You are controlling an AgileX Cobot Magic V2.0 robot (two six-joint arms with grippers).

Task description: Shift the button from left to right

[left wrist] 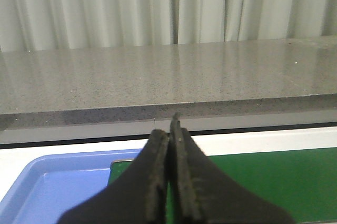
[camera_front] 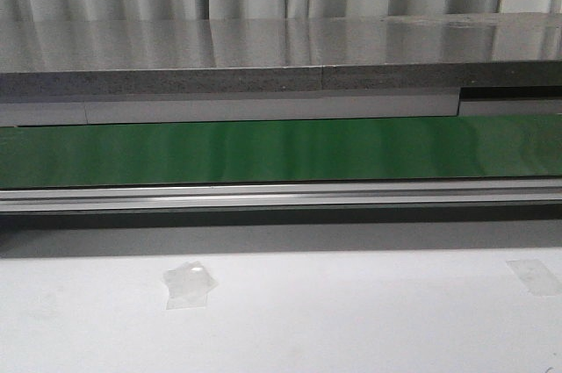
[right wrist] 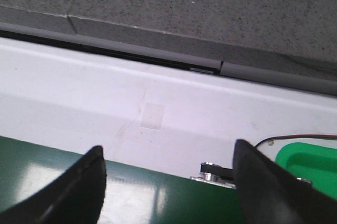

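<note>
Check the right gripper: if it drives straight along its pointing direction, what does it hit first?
Likely the white ledge past the green belt; the right gripper is open and nothing stands between. Depth is unclear.

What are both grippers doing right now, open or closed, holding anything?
Left gripper: closed, nothing held.
Right gripper: open, empty.

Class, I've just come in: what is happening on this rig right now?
Nothing is being handled yet. The left hand is shut and empty, above a blue tray beside the green belt. The right hand is open over the belt, near a green container. No button shows in any view.
</note>
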